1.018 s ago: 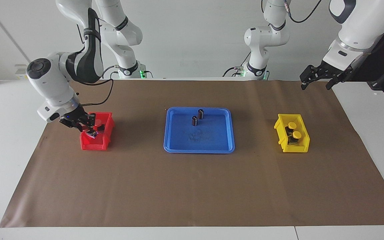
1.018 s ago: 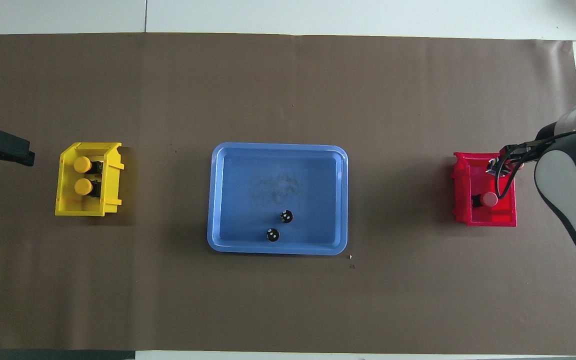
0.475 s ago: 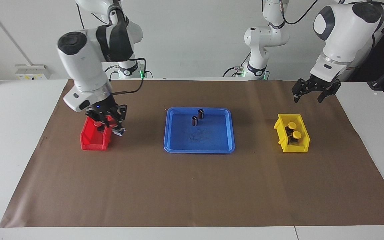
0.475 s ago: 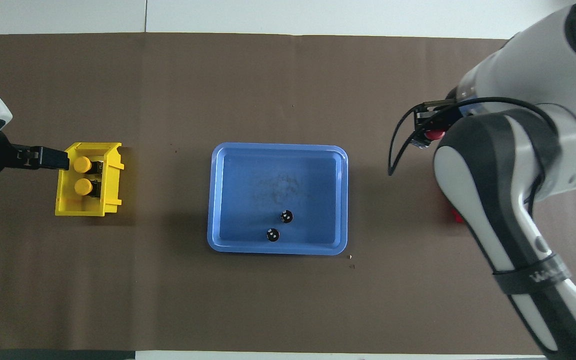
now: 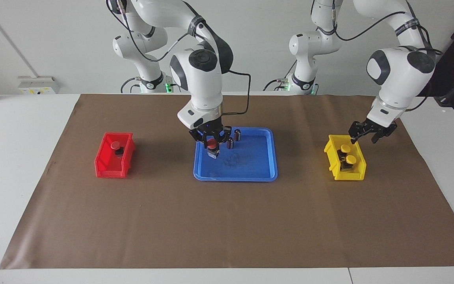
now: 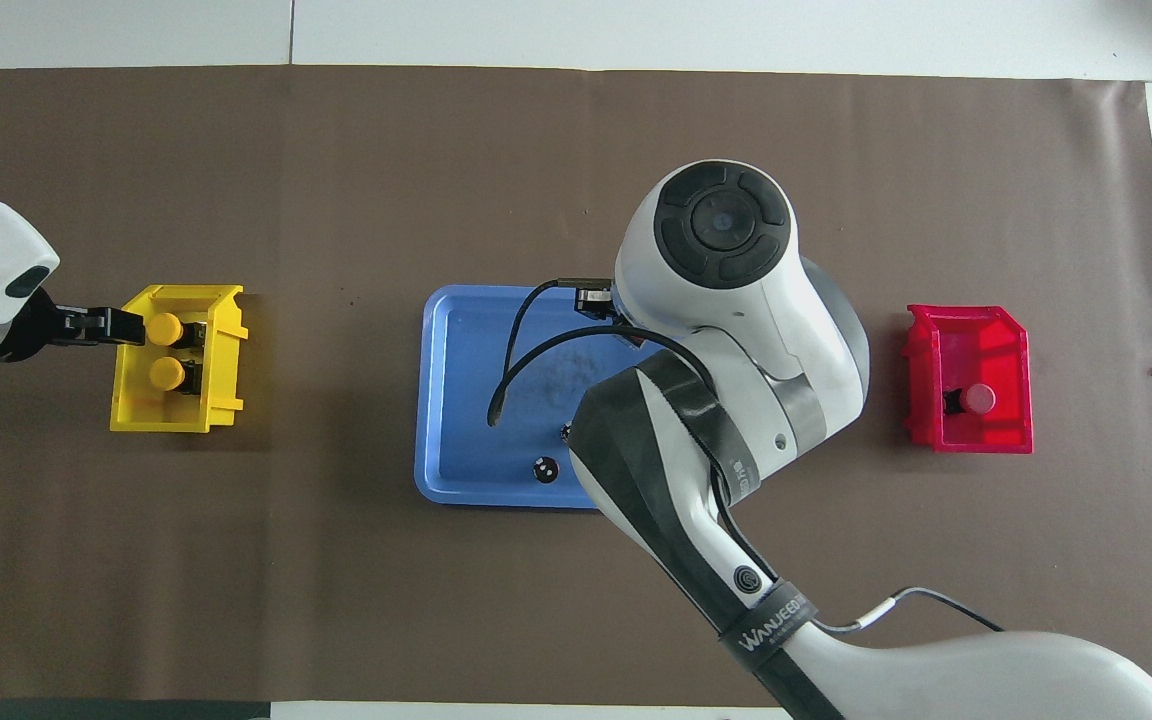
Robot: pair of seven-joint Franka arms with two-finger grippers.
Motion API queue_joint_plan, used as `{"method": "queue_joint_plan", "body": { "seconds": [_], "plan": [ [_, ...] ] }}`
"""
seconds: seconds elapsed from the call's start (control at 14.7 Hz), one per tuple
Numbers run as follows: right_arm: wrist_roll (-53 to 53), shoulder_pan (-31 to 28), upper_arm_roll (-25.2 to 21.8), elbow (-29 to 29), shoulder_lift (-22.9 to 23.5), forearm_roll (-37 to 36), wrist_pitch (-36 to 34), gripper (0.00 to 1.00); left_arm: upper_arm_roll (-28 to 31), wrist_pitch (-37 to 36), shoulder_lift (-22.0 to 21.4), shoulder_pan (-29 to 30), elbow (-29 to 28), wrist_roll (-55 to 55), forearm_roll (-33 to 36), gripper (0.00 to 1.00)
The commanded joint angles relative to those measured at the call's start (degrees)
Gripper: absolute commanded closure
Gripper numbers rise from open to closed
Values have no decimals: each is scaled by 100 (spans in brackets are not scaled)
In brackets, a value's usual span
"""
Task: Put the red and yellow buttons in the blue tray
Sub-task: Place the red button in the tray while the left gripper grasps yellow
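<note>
My right gripper [image 5: 212, 148] is shut on a red button [image 5: 211, 143] and holds it over the blue tray [image 5: 235, 178], at the tray's end toward the right arm; I cannot tell how far it is above the floor. In the overhead view the right arm hides this button and part of the tray [image 6: 456, 400]. A second red button [image 5: 115, 145] sits in the red bin [image 5: 108, 167], also seen from overhead [image 6: 981, 398]. Two yellow buttons [image 5: 345, 148] [image 5: 351, 159] sit in the yellow bin [image 5: 339, 173]. My left gripper [image 5: 365, 133] is open over that bin's left edge.
Two dark capless cylinders [image 5: 237, 135] [image 5: 230, 142] stand in the blue tray on its side nearer to the robots; one shows from overhead [image 6: 544, 468]. A brown mat [image 5: 227, 228] covers the table.
My right gripper lifted a red button out of the red bin and carried it over to the blue tray. My left gripper came down toward the yellow bin.
</note>
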Motion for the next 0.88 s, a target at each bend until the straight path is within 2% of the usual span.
{"method": "queue_joint_plan", "body": {
  "seconds": [0.0,0.27,0.48,0.54,0.61,0.68,0.75,0.81],
  "plan": [
    [251,77,-35,-113,239,5,488,81,-16,415,303,-29,-24,-140,94,28],
    [639,420,-35,-147,608,-38,691,79,-16,705,558,-20,-33,-280,85,28],
    [753,438,-35,-498,600,-38,998,75,-16,820,629,-91,-33,-465,85,28],
    [753,438,-35,-560,591,-38,1060,60,-16,820,629,-91,-68,-491,85,28],
    [745,429,-35,-517,591,-38,1017,29,-16,829,611,-99,-129,-492,85,29],
    [745,412,-44,-412,591,-47,930,8,-16,829,603,-100,-156,-492,85,30],
    [745,403,-61,-81,609,-56,633,0,-16,838,629,-100,-199,-483,85,30],
    [753,342,-53,358,661,-47,186,0,-16,890,629,-100,-226,-483,76,30]
  ]
}}
